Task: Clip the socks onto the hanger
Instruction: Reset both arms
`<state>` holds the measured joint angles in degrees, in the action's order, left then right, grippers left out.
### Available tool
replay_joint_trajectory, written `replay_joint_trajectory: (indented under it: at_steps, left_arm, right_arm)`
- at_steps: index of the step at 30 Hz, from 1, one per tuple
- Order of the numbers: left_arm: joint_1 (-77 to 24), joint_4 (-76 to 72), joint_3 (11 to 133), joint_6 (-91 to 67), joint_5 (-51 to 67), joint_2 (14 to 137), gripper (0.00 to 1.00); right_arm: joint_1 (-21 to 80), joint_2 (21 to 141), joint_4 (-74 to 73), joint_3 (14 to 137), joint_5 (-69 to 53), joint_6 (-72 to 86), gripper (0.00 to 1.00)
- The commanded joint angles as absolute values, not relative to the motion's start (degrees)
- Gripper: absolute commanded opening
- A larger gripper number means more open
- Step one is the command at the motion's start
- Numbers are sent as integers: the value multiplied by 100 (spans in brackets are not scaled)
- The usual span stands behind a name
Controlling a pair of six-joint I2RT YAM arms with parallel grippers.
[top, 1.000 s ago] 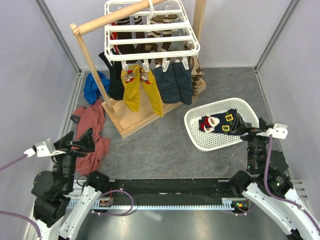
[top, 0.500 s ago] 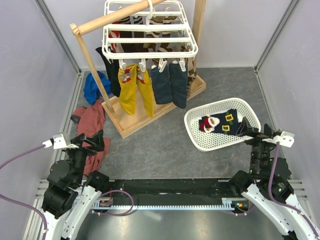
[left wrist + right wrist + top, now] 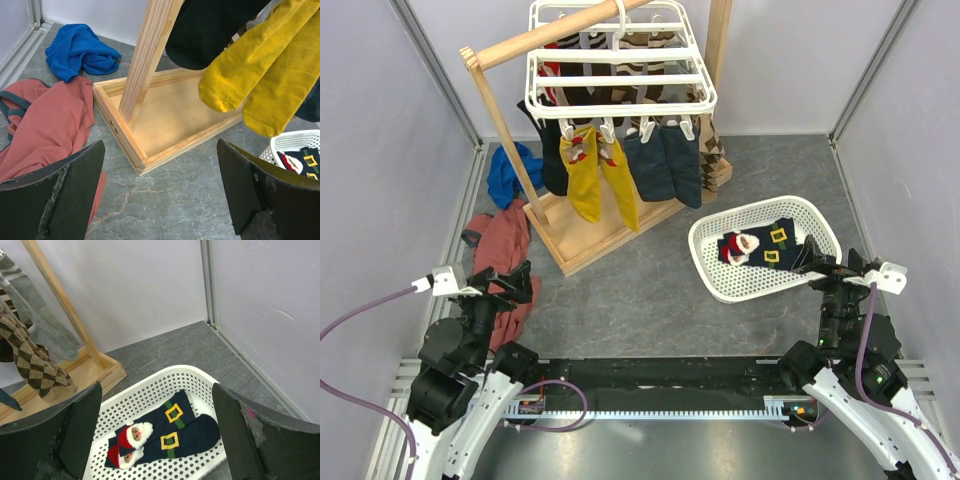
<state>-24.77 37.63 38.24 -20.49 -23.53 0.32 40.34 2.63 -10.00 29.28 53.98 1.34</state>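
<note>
The white hanger [image 3: 620, 78] hangs by its hook from the wooden pole. Clipped along its front row are the mustard-yellow socks [image 3: 602, 185] and the dark navy socks [image 3: 666, 165]. The yellow socks [image 3: 265, 75] dangle at the upper right of the left wrist view. My left gripper [image 3: 515, 285] hovers low at the near left, open and holding nothing, close to the stand; its fingers [image 3: 65, 190] frame the near corner of the stand's base. My right gripper [image 3: 815, 265] is open and holds nothing, beside the basket's near right rim, far from the hanger.
The wooden stand base [image 3: 610, 230] sits mid-floor with its post [image 3: 147, 55]. A white mesh basket [image 3: 720, 275] holds navy Santa socks [image 3: 165, 432]. A red cloth [image 3: 505, 255] and blue cloth [image 3: 510, 170] lie at left. Argyle and grey socks [image 3: 30, 350] hang at the back. Walls close both sides.
Both arms have sunk a little, the left one also shifting right, then held still. The hanger with its socks swung left and back towards the right.
</note>
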Motion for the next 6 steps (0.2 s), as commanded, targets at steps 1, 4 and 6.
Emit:
replay_joint_trajectory:
  at_steps: [1,4,6]
  left_arm:
    - [-2479,3656,3797,-1872,-2303,-501,99]
    - [-2470,3656,3797,-1881,-2294,-501,99]
    - [-2470,3665,3797,-1898,-2346,-501,99]
  right_arm:
    - [4043,316,-984,2900,5467,167,98]
    - [4052,308,-993,2892,5467,176,98]
    - [4043,308,-993,2900,5449,202,98]
